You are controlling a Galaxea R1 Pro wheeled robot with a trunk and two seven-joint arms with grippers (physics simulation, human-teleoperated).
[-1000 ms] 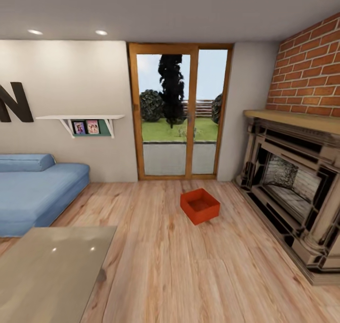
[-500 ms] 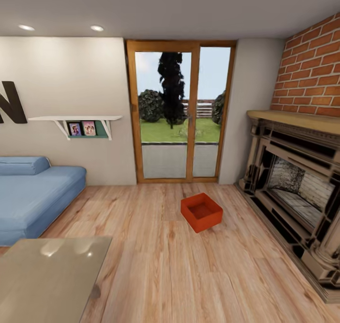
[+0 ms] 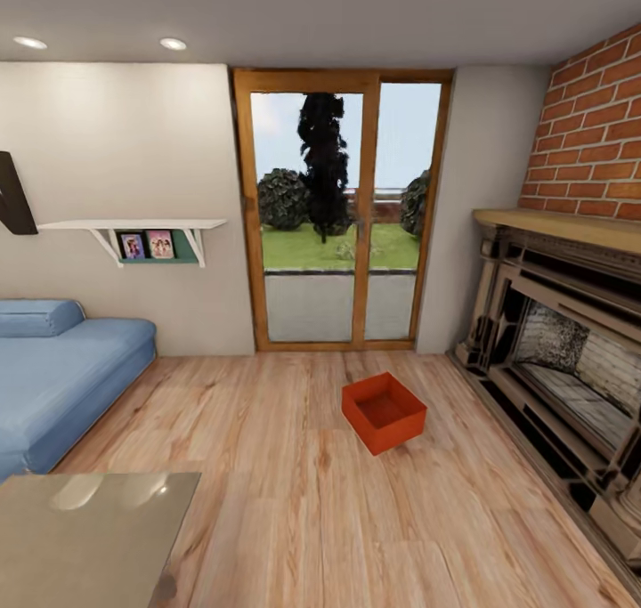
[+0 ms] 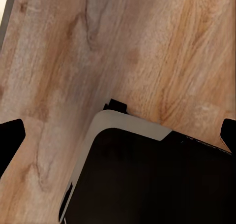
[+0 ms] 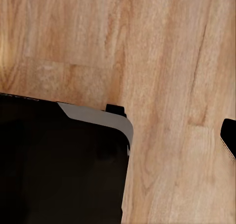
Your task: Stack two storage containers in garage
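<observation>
One red-orange open-topped storage container (image 3: pixel 384 412) sits empty on the living room's light wood plank floor (image 3: pixel 294 466), ahead of me and slightly right, between the glass doors and the fireplace. The garage is out of view. My left gripper (image 4: pixel 118 135) hangs open over the planks and my dark base, one black fingertip (image 4: pixel 11 135) at each side of the left wrist view. In the right wrist view my right gripper (image 5: pixel 118 135) also hangs over planks. One fingertip (image 5: pixel 229 135) shows at the frame's edge, and the other merges with the dark base.
Wood-framed glass doors (image 3: pixel 343 216) stand behind the container. A dark ornate fireplace (image 3: pixel 561 368) under red brick lines the right wall. A blue sofa (image 3: pixel 62 376) sits at the left, and a glass-topped table (image 3: pixel 89 537) stands near left. A wall shelf (image 3: pixel 133 227) holds photos.
The whole head view has shifted: the camera has moved forward toward the doors, so the container, doors and fireplace look larger. Nothing in the room has moved.
</observation>
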